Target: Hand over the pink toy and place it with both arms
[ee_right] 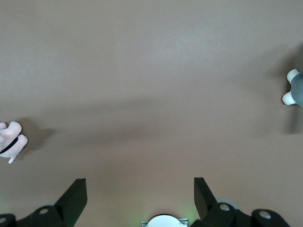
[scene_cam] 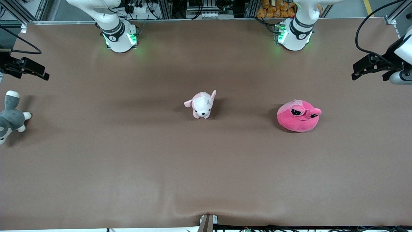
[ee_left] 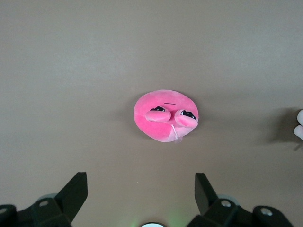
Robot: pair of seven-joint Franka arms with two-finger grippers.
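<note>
The pink toy (scene_cam: 298, 116) is a round hot-pink plush with two bulging black eyes. It lies on the brown table toward the left arm's end. It shows in the left wrist view (ee_left: 165, 116), well clear of the fingers. My left gripper (scene_cam: 355, 71) hangs high over the table's edge at the left arm's end, open and empty (ee_left: 140, 187). My right gripper (scene_cam: 45, 73) hangs over the right arm's end of the table, open and empty (ee_right: 140, 187). Neither gripper touches anything.
A pale pink-and-white puppy plush (scene_cam: 202, 104) stands mid-table; its edge shows in the right wrist view (ee_right: 10, 141). A grey-and-white plush animal (scene_cam: 11, 117) lies at the right arm's end, under the right gripper's area. The table cloth (scene_cam: 206, 167) is brown.
</note>
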